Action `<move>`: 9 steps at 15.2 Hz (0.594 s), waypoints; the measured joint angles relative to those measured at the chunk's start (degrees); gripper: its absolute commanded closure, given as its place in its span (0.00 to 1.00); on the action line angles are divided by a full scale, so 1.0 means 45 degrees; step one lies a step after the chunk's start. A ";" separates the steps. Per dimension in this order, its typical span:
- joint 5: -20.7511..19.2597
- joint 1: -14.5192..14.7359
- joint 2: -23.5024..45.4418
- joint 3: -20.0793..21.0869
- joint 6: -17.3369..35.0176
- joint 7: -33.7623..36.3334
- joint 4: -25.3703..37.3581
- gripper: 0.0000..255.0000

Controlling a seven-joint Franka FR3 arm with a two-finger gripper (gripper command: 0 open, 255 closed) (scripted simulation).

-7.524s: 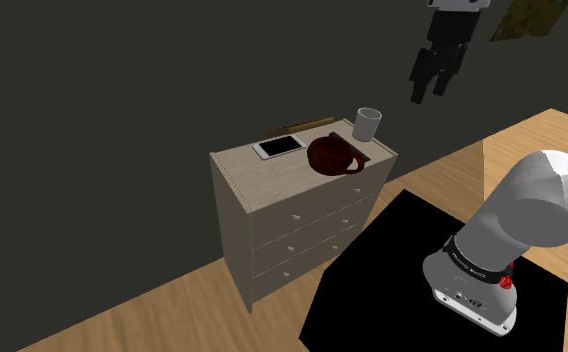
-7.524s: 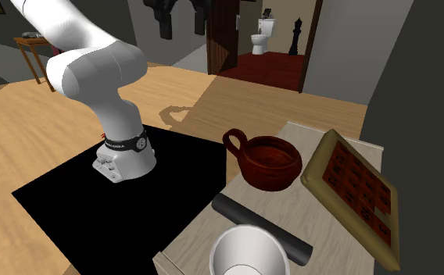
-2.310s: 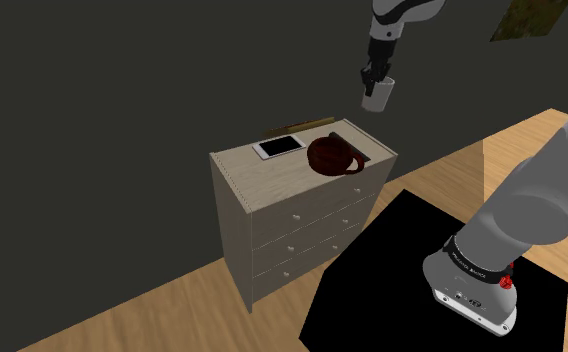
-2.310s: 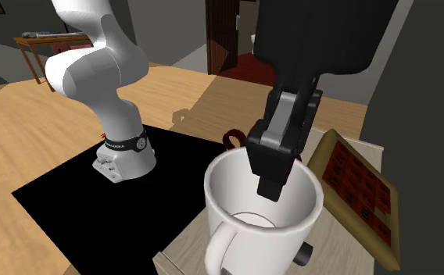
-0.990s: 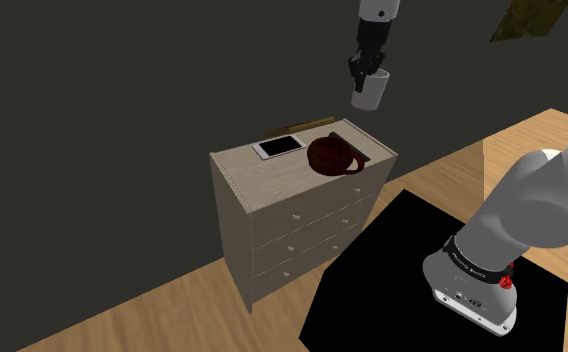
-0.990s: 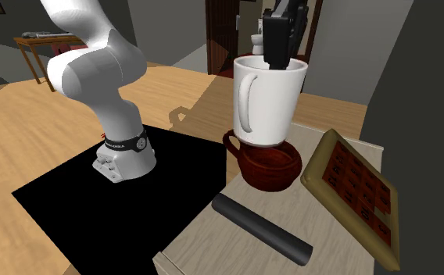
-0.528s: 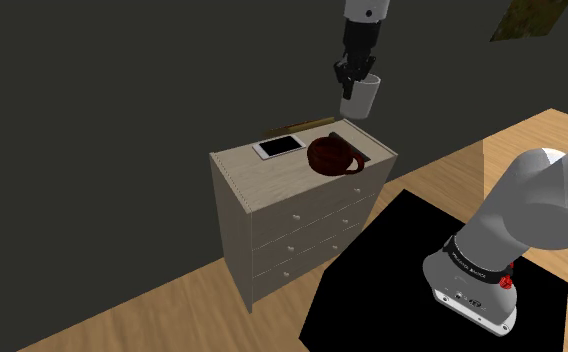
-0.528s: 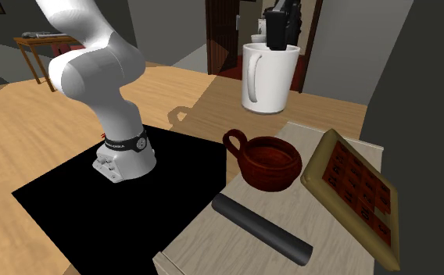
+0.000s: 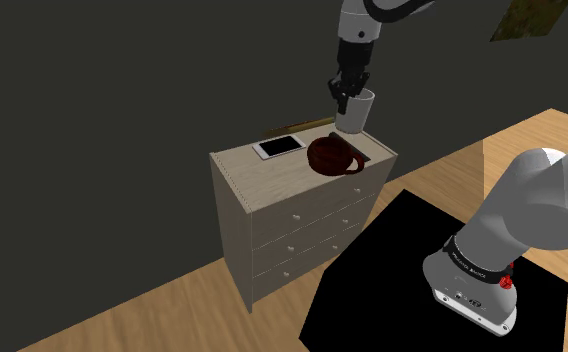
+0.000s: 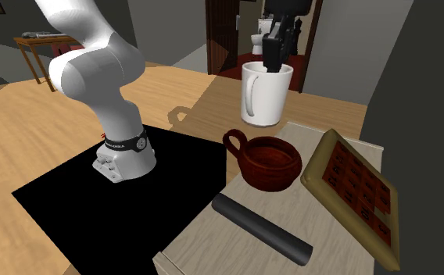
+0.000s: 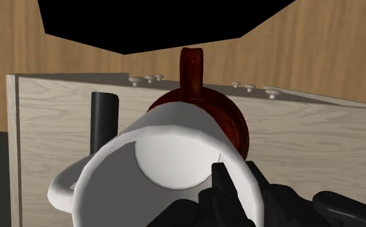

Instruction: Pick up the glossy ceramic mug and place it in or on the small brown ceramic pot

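Claw (image 9: 347, 98) clenched on the rim of the white mug (image 9: 353, 113): one finger inside the cup, the other outside, wall pinched between them. Mug hangs upright from the claw, off the dresser (image 9: 272, 205); its handle sticks out to the side in the wrist view.

Brown pot (image 9: 332, 156) sits on the dresser top below the claw and a bit off to one side. From the wrist view the mug (image 11: 169, 151) covers most of the pot (image 11: 236, 126), whose loop handle pokes out past the mug's rim toward the drawer-front edge. In the second exterior view the mug (image 10: 266, 98) is apart from the pot (image 10: 271, 162), with a thin gap between mug base and pot rim.

Black cylinder (image 10: 261, 228) lies flat on the top, beyond the pot from the claw (image 10: 272, 64), near one edge. A flat board with red squares (image 10: 353, 187) overhangs the wall-side edge. A white-framed tablet (image 9: 279, 146) lies further along the top, well apart from the claw.

Open air all round the claw (image 11: 236, 179) and mug. Dark wall (image 9: 122, 90) stands behind the dresser. Wood floor (image 9: 172, 320) and the black stand (image 9: 392, 270) lie below, off the front edge.
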 measured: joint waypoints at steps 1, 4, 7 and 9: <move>-0.0001 0.0000 0.0053 0.0000 0.0178 0.0008 -0.0125 1.00; -0.0019 -0.0015 0.0088 -0.0024 0.0678 -0.0001 -0.0589 1.00; -0.0018 -0.0003 0.0230 -0.0008 0.1207 0.0048 -0.0979 1.00; -0.0025 -0.0005 0.0380 -0.0011 0.1572 0.0061 -0.1193 1.00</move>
